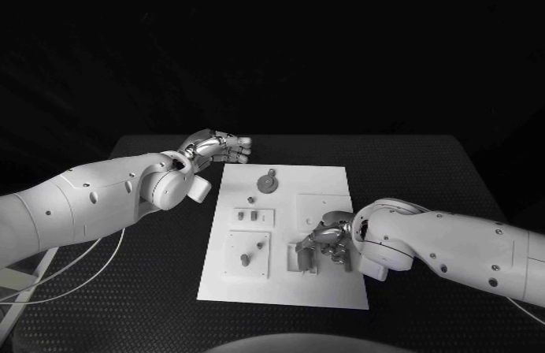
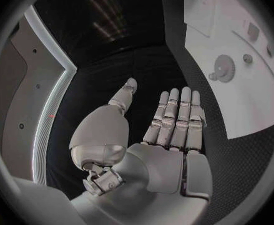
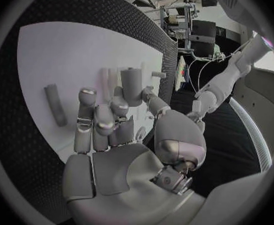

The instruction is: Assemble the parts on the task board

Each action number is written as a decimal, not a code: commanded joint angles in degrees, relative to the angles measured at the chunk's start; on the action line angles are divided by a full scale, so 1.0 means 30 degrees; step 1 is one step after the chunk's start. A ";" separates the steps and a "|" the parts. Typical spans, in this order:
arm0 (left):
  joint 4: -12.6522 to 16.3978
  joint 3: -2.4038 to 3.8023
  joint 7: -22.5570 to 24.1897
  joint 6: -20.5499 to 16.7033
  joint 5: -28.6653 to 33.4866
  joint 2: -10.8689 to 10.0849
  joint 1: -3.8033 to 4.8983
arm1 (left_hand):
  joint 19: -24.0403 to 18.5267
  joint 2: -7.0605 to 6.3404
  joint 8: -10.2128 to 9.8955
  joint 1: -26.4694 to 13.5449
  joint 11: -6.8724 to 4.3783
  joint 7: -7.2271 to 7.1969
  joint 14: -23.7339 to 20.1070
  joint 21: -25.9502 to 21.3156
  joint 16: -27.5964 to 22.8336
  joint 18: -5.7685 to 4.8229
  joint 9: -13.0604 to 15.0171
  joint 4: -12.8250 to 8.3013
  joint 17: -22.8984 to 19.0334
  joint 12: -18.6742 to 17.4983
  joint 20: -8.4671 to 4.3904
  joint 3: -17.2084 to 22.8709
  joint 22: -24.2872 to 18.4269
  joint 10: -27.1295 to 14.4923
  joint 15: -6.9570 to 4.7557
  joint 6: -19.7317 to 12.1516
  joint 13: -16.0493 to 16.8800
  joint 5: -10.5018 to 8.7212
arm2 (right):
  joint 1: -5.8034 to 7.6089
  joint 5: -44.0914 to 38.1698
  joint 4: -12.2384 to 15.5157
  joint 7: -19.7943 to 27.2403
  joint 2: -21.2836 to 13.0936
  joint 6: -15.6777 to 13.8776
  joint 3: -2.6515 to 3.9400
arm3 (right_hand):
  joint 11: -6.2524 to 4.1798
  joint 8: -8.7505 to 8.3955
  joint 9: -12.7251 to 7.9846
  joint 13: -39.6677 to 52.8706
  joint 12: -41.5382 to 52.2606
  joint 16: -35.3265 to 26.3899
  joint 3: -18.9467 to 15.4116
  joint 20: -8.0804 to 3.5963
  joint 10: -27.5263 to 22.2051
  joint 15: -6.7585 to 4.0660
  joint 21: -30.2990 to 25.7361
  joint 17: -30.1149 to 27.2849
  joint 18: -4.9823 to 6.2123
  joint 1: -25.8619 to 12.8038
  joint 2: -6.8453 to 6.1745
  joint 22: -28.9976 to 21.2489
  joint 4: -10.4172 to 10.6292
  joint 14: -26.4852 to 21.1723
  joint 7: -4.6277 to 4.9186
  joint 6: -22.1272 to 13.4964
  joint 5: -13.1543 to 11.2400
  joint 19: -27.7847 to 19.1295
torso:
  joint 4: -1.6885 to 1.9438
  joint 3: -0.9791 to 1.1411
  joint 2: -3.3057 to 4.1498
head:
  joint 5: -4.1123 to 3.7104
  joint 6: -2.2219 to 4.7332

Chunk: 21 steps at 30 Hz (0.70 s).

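**Right hand on the task board, left hand idle beside it**

White task board (image 1: pixel 329 290) lying flat in the middle of the black counter (image 1: pixel 454 172). Left hand (image 1: pixel 216 146) hovering over the counter just beside the far left corner of the board, fingers (image 2: pixel 177 117) straight and close together, thumb apart, nothing held. Right hand (image 1: pixel 329 235) low over the near right part of the board, fingers (image 3: pixel 96 122) curled downward toward the plate, thumb pointing out. Cannot tell whether this hand has a part between thumb and fingers; a grey cylindrical part (image 3: pixel 131 85) standing just past the fingertips, contact not clear. Round gear-like part (image 1: pixel 266 182) sitting on the far part of the board, well apart from both hands. Small pegs (image 1: pixel 252 215) in the square plates on the left half of the board. A rod-shaped part (image 3: pixel 56 105) lying flat on the board beside the right hand, not touched.
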 commanded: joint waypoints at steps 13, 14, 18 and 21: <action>0.0009 0.0012 0.0077 0.0302 0.0110 0.0027 0.0019 | -0.0043 0.0013 -0.0067 -0.0249 0.0116 0.0156 0.0125 -0.0136 -0.0083 -0.0040 -0.0006 -0.0009 0.0038 0.0037 0.0067 -0.0090 -0.0030 -0.0040 0.0038 -0.0025 -0.0034 -0.0097 | -0.0116 -0.0183 -0.0067 0.0018 0.0138 0.0070 -0.0072 | -0.0035 -0.0049 -0.0066 -0.0042 0.0098 0.0056 0.0129 -0.0068 0.0027 -0.0199 0.0044 -0.0014 0.0594 -0.0386 -0.0230 0.0333 0.0303 -0.0007 0.0188 0.0353 0.0058 -0.0001 | -0.0011 0.0009 0.0010 | 0.0055 -0.0050; 0.0009 0.0012 0.0073 0.0304 0.0110 0.0027 0.0019 | -0.0043 0.0014 -0.0067 -0.0251 0.0116 0.0156 0.0125 -0.0136 -0.0085 -0.0040 -0.0006 -0.0009 0.0039 0.0037 0.0067 -0.0090 -0.0030 -0.0040 0.0038 -0.0026 -0.0035 -0.0097 | -0.0117 -0.0183 -0.0067 0.0025 0.0142 0.0092 -0.0072 | -0.0036 -0.0052 -0.0066 -0.0042 0.0099 0.0057 0.0131 -0.0069 0.0027 -0.0199 0.0044 -0.0013 0.0594 -0.0397 -0.0234 0.0333 0.0312 -0.0007 0.0188 0.0353 0.0058 -0.0001 | -0.0011 0.0009 0.0010 | 0.0055 -0.0050; 0.0017 0.0012 0.0060 0.0315 0.0110 0.0020 0.0019 | -0.0046 0.0019 -0.0070 -0.0259 0.0116 0.0158 0.0124 -0.0138 -0.0091 -0.0040 -0.0007 -0.0010 0.0042 0.0036 0.0069 -0.0092 -0.0032 -0.0042 0.0040 -0.0030 -0.0039 -0.0097 | -0.0127 -0.0180 -0.0065 0.0036 0.0196 0.0103 -0.0072 | -0.0036 -0.0073 -0.0070 -0.0046 0.0104 0.0059 0.0138 -0.0074 0.0021 -0.0200 0.0042 -0.0012 0.0594 -0.0510 -0.0282 0.0334 0.0401 -0.0009 0.0188 0.0360 0.0058 -0.0001 | -0.0005 0.0001 0.0000 | 0.0067 -0.0050; 0.0017 0.0012 0.0055 0.0311 0.0110 0.0022 0.0019 | -0.0047 0.0019 -0.0071 -0.0265 0.0116 0.0159 0.0123 -0.0140 -0.0096 -0.0041 -0.0007 -0.0011 0.0043 0.0036 0.0070 -0.0094 -0.0033 -0.0042 0.0041 -0.0032 -0.0042 -0.0097 | -0.0141 -0.0165 -0.0118 0.0047 0.0284 0.0104 -0.0072 | -0.0035 -0.0095 -0.0074 -0.0051 0.0107 0.0059 0.0140 -0.0079 0.0011 -0.0201 0.0039 -0.0011 0.0594 -0.0633 -0.0367 0.0334 0.0485 -0.0013 0.0189 0.0364 0.0058 -0.0006 | -0.0005 0.0001 0.0000 | 0.0067 -0.0050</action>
